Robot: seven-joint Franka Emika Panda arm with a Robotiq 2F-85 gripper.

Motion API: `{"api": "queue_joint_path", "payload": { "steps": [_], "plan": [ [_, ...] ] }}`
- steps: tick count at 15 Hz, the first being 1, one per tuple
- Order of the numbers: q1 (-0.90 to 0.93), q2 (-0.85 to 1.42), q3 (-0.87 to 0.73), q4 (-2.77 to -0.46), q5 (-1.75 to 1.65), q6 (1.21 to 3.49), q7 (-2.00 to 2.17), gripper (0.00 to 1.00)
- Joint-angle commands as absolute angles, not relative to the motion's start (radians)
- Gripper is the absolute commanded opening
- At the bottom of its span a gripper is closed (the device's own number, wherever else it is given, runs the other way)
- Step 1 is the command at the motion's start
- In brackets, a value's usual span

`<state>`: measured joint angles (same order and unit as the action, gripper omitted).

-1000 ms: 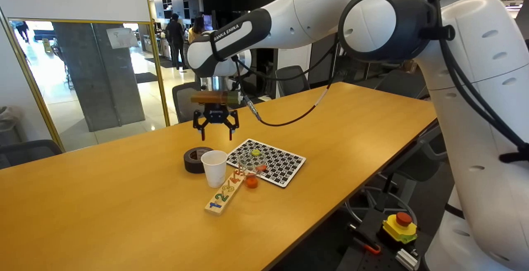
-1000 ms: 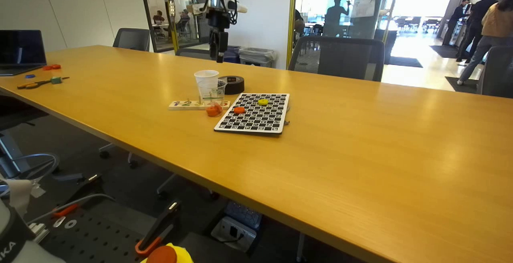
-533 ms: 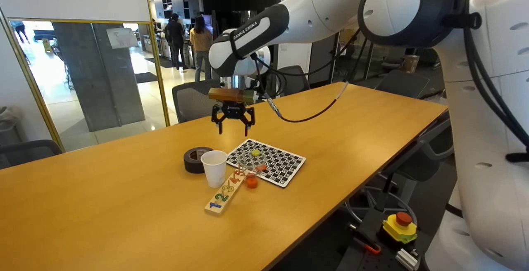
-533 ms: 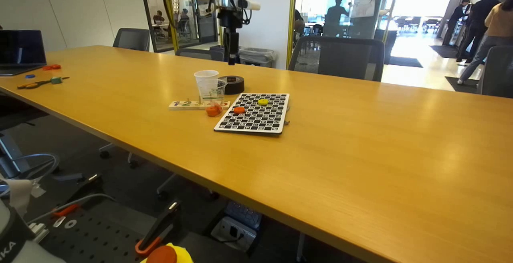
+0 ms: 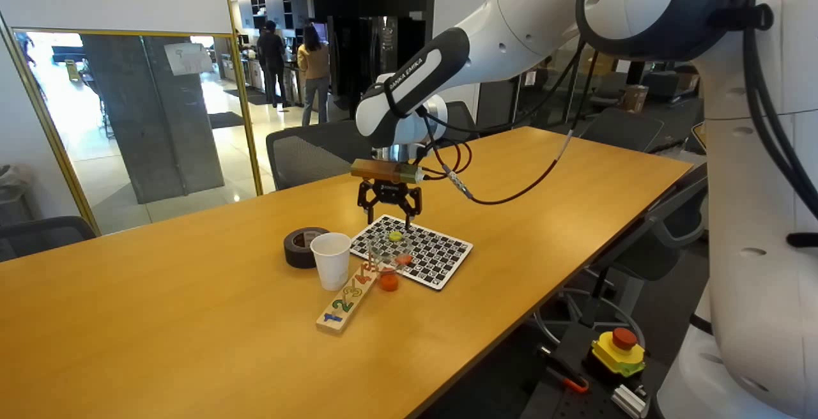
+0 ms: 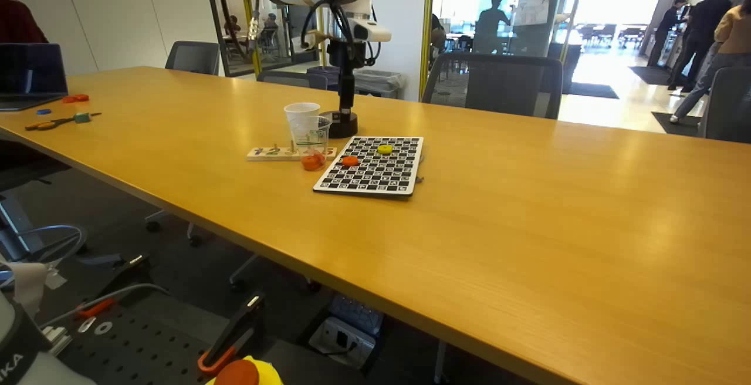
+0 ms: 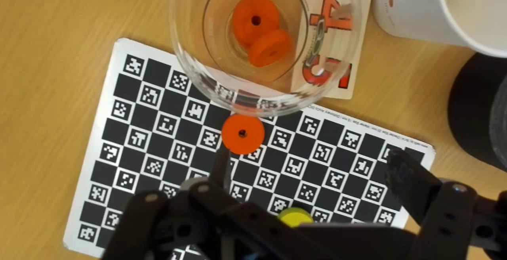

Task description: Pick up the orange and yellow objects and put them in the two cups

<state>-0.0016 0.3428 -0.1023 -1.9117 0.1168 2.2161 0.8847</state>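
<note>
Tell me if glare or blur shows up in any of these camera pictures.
In the wrist view, small highlights streak the clear cup, and the claw looks dark and slightly soft up close; in an exterior view, pale sheen lies on the table, and the bright backdrop is partly washed out.

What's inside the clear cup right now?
Two orange rings lie in the clear cup, one overlapping and partly hiding the other. Anything directly beneath them is covered.
</note>
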Motion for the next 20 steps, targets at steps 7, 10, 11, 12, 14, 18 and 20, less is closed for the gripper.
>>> {"api": "queue_joint_path", "payload": {
  "steps": [7, 10, 11, 12, 14, 18, 20],
  "plan": [
    [-0.002, 0.293, -0.109, -2.095, 0.162, 2.348, 0.929, 1.00],
    [-0.002, 0.292, -0.111, -2.122, 0.158, 2.369, 0.934, 1.00],
    [0.000, 0.294, -0.113, -2.127, 0.153, 2.376, 0.936, 1.00],
    [0.001, 0.296, -0.114, -2.131, 0.150, 2.382, 0.938, 1.00],
    [0.003, 0.302, -0.116, -2.135, 0.146, 2.390, 0.941, 1.00],
    [0.012, 0.317, -0.120, -2.136, 0.130, 2.436, 0.954, 1.00],
    [0.011, 0.322, -0.121, -2.135, 0.129, 2.454, 0.954, 1.00]
  ]
}}
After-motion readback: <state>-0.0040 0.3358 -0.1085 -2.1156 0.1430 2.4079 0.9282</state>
